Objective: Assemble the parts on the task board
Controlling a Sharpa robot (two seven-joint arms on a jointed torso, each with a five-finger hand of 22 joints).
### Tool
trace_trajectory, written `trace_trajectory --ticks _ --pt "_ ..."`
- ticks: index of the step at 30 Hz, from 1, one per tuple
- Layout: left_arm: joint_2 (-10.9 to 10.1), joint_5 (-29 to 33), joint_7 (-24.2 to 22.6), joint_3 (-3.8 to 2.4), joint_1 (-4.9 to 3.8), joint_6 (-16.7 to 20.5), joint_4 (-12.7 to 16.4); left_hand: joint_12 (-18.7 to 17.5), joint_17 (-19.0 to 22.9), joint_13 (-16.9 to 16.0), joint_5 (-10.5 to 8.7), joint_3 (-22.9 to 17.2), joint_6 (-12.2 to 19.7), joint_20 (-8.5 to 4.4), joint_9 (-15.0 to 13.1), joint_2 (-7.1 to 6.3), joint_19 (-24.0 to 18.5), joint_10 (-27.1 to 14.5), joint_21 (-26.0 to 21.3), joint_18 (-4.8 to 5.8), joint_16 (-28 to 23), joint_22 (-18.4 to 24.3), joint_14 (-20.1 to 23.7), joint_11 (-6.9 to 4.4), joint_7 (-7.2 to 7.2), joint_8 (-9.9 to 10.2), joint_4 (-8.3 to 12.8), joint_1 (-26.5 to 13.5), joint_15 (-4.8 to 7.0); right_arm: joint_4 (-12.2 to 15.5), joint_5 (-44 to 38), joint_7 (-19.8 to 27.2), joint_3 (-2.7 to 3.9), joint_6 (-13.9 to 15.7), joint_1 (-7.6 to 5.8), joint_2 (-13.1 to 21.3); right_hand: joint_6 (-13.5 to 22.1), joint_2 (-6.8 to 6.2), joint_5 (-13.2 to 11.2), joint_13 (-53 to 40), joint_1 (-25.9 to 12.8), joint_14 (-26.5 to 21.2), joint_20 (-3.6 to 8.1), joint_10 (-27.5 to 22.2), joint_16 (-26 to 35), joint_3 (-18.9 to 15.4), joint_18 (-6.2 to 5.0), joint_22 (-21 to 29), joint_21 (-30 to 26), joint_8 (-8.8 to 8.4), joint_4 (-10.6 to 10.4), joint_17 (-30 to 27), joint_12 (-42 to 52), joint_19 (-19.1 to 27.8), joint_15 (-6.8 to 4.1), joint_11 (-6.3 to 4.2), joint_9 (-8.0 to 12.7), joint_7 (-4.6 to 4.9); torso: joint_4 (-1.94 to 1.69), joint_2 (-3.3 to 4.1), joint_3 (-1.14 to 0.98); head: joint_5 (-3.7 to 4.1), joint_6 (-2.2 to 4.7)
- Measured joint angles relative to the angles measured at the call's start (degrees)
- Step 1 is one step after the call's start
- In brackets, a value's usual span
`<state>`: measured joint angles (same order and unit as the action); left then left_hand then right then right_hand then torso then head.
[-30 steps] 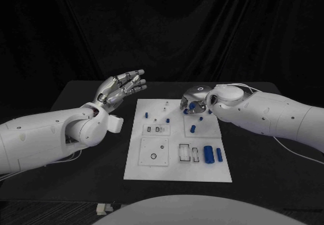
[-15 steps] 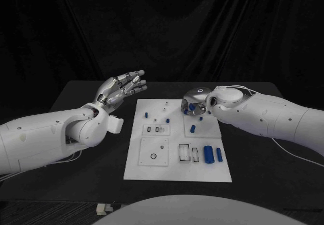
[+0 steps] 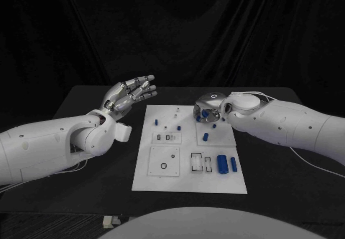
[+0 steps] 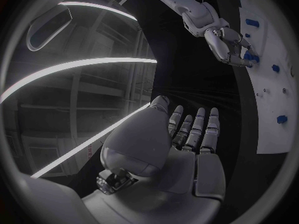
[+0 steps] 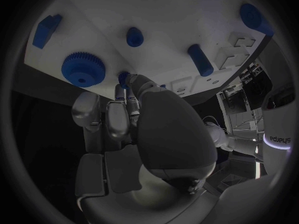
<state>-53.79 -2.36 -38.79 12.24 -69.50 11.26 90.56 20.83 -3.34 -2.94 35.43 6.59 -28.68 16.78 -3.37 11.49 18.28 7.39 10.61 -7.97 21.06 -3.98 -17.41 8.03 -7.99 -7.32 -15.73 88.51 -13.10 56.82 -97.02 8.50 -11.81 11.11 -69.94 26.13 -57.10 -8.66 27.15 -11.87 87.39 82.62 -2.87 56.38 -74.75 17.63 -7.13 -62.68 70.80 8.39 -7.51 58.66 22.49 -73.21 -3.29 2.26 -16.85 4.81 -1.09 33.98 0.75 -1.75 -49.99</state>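
The parts look like small stiff plastic: light, smooth, likely to slip, so best pinched across their sides. On the board (image 3: 188, 169), a gear (image 5: 82, 69) and pegs (image 5: 200, 59) lie toward 1 o'clock. The right hand (image 3: 206, 112) reaches down there, its fingers (image 5: 127, 92) closing on a small blue part (image 5: 124, 77); whether it is gripped I cannot tell. At 11 o'clock, off the board above the bench (image 3: 86, 99), the left hand (image 3: 131, 93) hovers open, holding nothing.

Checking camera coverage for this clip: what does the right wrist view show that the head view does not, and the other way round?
Right wrist view alone: a blue gear lying on the task board, near the fingertips of the right hand. Head view alone: the left hand, open and raised beside the board, and two blue cylinders at the board's near right. Both: the right hand at the board's far end, among blue parts.
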Motion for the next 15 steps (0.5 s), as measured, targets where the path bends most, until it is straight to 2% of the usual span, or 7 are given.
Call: trace_trajectory --ticks 3,8,11,15 --pt "0.0 0.0 0.0 0.0 0.02 -0.1 0.0 0.0 0.0 0.0 0.0 -0.2 0.0 0.0 0.0 0.0 0.0 0.0 0.0 0.0 0.0 0.0 0.0 0.0 0.0 -0.2 0.2 0.0 0.0 0.4 0.0 0.4 0.0 0.7 0.0 0.2 -1.1 0.14 -0.6 -0.4 -0.1 0.2 -0.06 1.1 -0.2 0.0 -0.01 -0.9 0.5 0.9 0.4 0.3 0.9 -0.4 -0.2 -0.08 -1.0 0.09 0.0 0.0 0.0 -0.16 0.0" --pt "-0.1 0.0 0.0 0.01 0.04 -0.2 0.0 0.0 0.0 0.0 0.0 -0.4 0.0 0.0 0.0 0.0 0.0 0.0 0.0 0.0 0.0 0.0 0.0 0.0 0.0 -0.2 0.1 0.0 0.0 1.5 0.0 1.2 -0.03 2.0 -0.18 0.4 -2.4 0.5 -1.5 -0.4 0.0 0.4 0.02 1.7 -0.3 0.2 -0.01 -1.8 0.9 1.93 0.6 0.6 1.7 -0.8 -0.4 0.47 -2.2 0.24 0.01 -0.03 0.01 -0.58 0.0" --pt "-0.3 0.0 0.0 0.01 0.04 -0.2 0.1 0.0 0.0 0.0 0.0 -0.4 0.0 0.0 0.0 0.0 0.0 0.0 0.0 0.0 0.0 0.0 0.0 0.0 0.0 -0.2 0.1 0.0 0.0 2.1 0.0 1.5 -0.05 2.3 -0.8 0.4 -2.5 0.73 -1.7 -0.4 0.1 0.4 0.21 1.9 -0.3 0.0 -0.01 -2.2 1.2 2.14 0.8 0.6 1.7 -1.0 -0.4 0.69 -2.5 0.34 0.03 -0.05 0.02 -0.72 0.0" --pt "-0.8 0.0 0.0 0.01 0.05 -0.2 0.5 0.4 0.0 0.0 0.23 -0.4 -0.7 0.0 0.0 -0.23 0.0 0.0 0.0 0.0 0.0 0.0 0.0 0.0 -0.03 -0.4 0.1 0.2 0.0 2.7 0.0 1.9 -0.02 2.6 -2.27 0.2 -2.5 0.88 -2.0 -0.4 0.2 0.4 0.2 1.9 -0.3 0.0 -0.01 -2.4 1.2 2.14 0.8 0.6 1.7 -1.0 -0.4 0.66 -2.7 0.34 0.04 -0.07 0.02 -0.76 0.0"
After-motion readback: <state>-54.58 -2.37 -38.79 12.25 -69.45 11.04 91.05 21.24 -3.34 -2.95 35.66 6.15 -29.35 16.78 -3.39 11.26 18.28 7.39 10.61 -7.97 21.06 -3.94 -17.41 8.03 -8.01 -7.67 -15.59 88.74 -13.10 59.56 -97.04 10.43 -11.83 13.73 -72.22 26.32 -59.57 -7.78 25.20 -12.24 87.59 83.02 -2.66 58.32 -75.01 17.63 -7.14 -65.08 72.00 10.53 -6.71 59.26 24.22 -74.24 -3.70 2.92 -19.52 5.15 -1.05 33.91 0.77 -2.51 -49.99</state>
